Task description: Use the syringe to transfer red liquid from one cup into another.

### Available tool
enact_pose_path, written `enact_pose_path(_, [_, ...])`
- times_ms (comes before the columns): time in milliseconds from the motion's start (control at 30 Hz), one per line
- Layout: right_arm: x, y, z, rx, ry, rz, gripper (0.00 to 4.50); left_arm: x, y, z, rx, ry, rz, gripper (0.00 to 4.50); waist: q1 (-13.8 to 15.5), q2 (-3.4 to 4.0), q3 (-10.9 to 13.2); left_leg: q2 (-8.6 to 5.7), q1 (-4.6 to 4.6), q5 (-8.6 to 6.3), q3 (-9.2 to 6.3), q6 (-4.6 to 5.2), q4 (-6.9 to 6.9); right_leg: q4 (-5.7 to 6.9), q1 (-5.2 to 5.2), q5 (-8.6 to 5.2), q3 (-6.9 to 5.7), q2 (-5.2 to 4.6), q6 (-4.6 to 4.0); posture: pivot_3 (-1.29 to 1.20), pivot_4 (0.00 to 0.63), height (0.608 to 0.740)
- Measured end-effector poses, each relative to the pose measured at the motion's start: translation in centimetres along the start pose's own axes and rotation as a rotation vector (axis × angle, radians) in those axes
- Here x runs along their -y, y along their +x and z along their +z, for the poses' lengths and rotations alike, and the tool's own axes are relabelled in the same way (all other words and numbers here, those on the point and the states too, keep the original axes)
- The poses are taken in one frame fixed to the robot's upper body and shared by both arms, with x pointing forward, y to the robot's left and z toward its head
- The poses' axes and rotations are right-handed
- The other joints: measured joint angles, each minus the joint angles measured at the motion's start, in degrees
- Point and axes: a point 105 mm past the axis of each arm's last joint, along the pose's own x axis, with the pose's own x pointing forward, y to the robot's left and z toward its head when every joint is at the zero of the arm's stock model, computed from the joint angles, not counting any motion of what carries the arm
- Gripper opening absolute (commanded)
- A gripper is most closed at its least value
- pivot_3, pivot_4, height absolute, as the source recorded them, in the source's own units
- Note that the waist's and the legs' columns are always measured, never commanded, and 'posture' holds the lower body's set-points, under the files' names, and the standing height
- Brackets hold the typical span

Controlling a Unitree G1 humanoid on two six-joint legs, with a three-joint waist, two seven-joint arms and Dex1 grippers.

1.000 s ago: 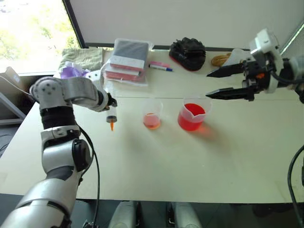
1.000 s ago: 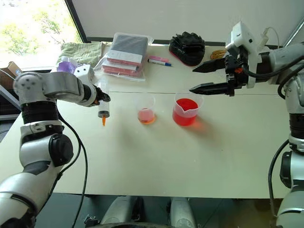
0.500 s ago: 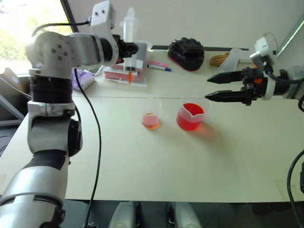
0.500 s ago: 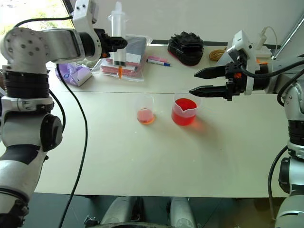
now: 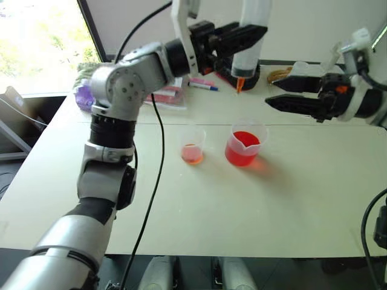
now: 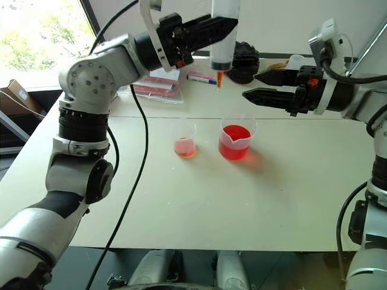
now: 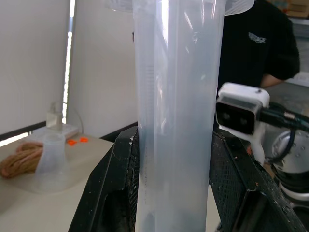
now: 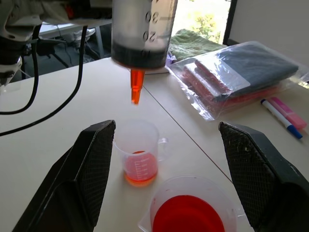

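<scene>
My left gripper (image 6: 221, 26) is shut on the barrel of the syringe (image 5: 247, 45). The syringe hangs upright, high over the table, orange tip (image 8: 136, 87) down. I see no red in its clear barrel (image 7: 176, 121). Below it stand the larger spouted cup (image 5: 243, 147) holding red liquid (image 8: 189, 216) and, to its left, the smaller cup (image 5: 193, 147) with a thin orange-pink layer. My right gripper (image 5: 270, 95) is open, level with the syringe's tip and just right of it, its fingers pointing toward the syringe.
At the table's (image 5: 242, 205) far edge lie a clear bag of books (image 8: 241, 72), a pink marker, a white marker with a blue cap (image 6: 199, 77), a black bundle (image 6: 247, 60) and a coil of rope (image 5: 279, 75). A person in a black shirt (image 7: 256, 48) stands beyond the table.
My left arm has swung the syringe up and to the right, from low at the table's left to high over the cups. The right gripper has hardly shifted and stays open.
</scene>
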Motion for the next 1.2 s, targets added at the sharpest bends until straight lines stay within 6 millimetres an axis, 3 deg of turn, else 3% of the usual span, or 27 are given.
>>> enact_pose_path(167, [0.0,-1.0,-0.6,0.011,0.031,-0.061,3.58,-0.5,0.2,-6.8,-0.026,0.062,-0.055,1.5,0.19,0.02,-0.01,-0.01,-0.06,-0.07,0.01,0.22,0.03,-0.04,0.0,0.0,-0.01,-0.03,0.0,0.0,0.15,0.74])
enact_pose_path(267, [-0.3,-1.6,-0.9,0.012,0.043,-0.087,3.58,-0.6,1.3,-9.2,-0.016,0.092,-0.064,1.5,0.14,0.01,-0.01,-0.02,-0.1,-0.14,0.01,0.37,0.06,-0.08,-0.01,0.0,-0.01,-0.06,0.0,0.0,0.15,0.74])
enact_pose_path(567, [-1.3,-2.8,-0.9,0.027,0.043,-0.131,3.58,-1.3,3.2,-10.4,0.066,0.204,-0.016,1.5,0.07,0.02,-0.01,-0.01,-0.08,-0.16,-0.01,0.41,0.04,-0.07,-0.01,0.0,-0.02,-0.04,0.0,0.0,0.15,0.74])
enact_pose_path(767, [-1.8,-2.8,-0.6,0.039,0.034,-0.142,3.58,-2.3,3.0,-13.0,0.023,0.204,0.043,1.5,0.06,0.02,-0.01,-0.01,-0.08,-0.18,-0.01,0.43,0.04,-0.07,-0.01,0.0,-0.02,-0.05,0.0,0.0,0.15,0.74])
enact_pose_path(1200, [-0.9,-2.0,0.4,0.091,0.036,-0.236,3.58,-2.4,3.1,-14.9,-0.001,0.184,0.076,1.5,0.06,0.02,-0.01,0.0,-0.09,-0.19,-0.01,0.45,0.04,-0.08,-0.01,0.0,-0.02,-0.05,0.0,0.0,0.15,0.74])
